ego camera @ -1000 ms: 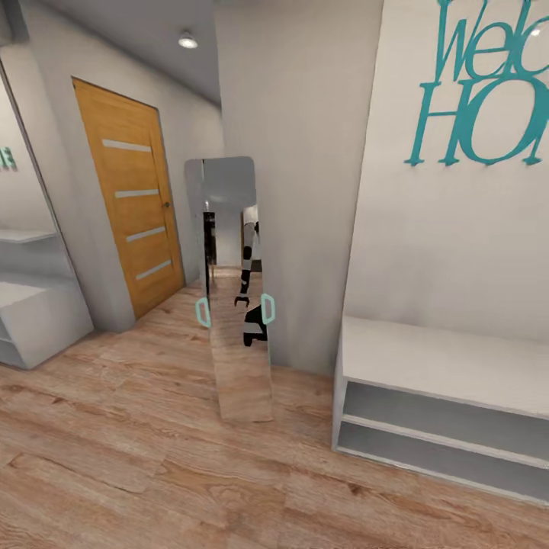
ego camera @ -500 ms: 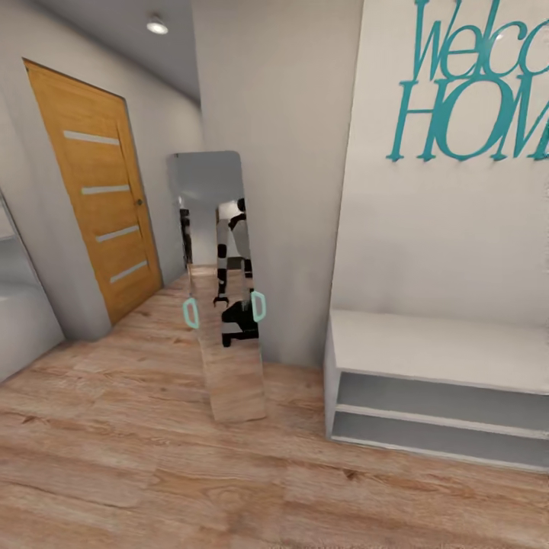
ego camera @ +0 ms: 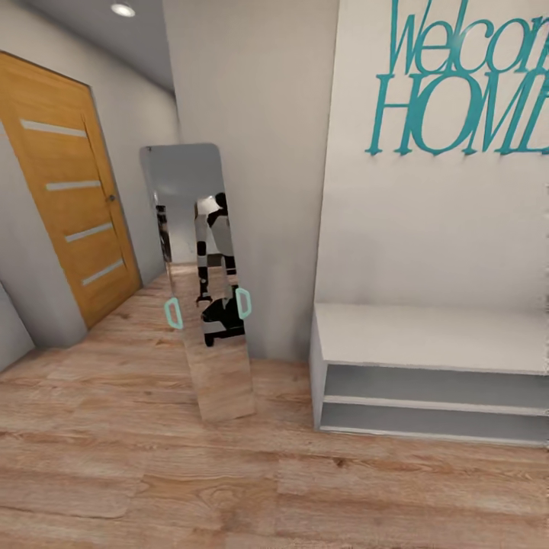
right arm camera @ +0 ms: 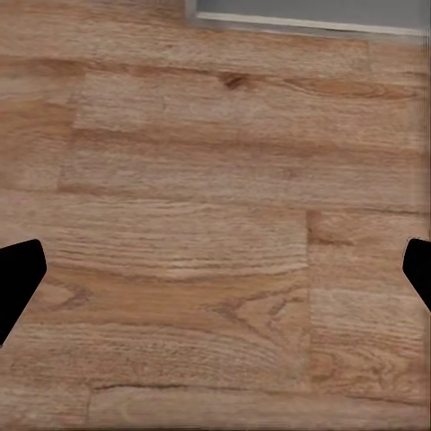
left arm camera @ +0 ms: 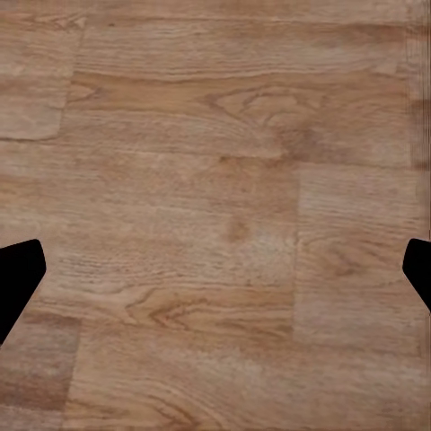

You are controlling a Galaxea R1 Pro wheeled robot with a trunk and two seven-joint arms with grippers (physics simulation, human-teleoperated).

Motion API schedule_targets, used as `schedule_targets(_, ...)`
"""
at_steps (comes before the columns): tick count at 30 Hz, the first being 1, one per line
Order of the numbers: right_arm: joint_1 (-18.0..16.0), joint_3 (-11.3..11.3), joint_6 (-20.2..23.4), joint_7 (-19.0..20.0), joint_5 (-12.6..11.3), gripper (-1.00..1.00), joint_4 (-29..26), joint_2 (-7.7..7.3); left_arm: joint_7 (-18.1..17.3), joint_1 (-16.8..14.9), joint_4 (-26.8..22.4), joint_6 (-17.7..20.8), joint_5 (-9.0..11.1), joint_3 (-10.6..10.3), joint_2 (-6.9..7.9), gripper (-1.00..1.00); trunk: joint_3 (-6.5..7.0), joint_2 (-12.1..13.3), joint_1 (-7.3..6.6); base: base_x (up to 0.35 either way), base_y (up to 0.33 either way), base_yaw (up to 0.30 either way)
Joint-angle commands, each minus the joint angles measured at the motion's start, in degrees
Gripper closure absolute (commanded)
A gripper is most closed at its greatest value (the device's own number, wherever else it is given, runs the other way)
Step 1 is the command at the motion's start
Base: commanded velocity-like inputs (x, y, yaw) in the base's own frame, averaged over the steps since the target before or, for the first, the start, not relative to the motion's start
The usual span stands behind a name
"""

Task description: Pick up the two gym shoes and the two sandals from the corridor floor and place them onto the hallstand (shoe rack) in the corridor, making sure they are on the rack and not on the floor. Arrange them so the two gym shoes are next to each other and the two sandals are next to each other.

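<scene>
The corridor floor (ego camera: 229, 480) of light brown planks fills the lower half of the head view. The gym shoes and sandals are out of view. A light-grey corner (ego camera: 9, 335) is cut off at the far left, and I cannot tell whether it is the hallstand. My left gripper (left arm camera: 215, 278) hangs open over bare planks, its black fingertips (left arm camera: 18, 274) far apart. My right gripper (right arm camera: 215, 278) is open too, with nothing between its fingertips (right arm camera: 18, 274), over planks near a grey base edge (right arm camera: 305, 13).
A plain low grey two-shelf bench (ego camera: 427, 339) stands at the right under teal "Welcome HOME" lettering (ego camera: 457, 84). A tall mirror (ego camera: 202, 282) leans at the wall corner and reflects the robot. An orange wooden door (ego camera: 61, 198) is at the left.
The camera has swung to the right: door, mirror and bench all sit further left in the picture. The grey shelved unit seen at the left a second ago has slid almost out of frame.
</scene>
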Motion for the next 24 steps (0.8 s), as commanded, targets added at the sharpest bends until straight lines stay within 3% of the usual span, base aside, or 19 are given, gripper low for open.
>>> schedule_targets(1,-0.04,-0.03,-0.19,-0.03,0.01,-1.0,0.05,0.0,0.06,-0.01,0.03,-0.47,0.04,0.03,0.0,-1.0,-0.14,-0.03,0.0,0.0,0.004,-0.179)
schedule_targets(24,-0.04,-0.03,-0.16,-0.04,0.02,-1.0,0.05,0.0,0.06,0.18,0.03,-2.08,0.04,-0.08,0.02,-1.0,-1.9,-0.03,0.0,0.0,0.001,-0.178)
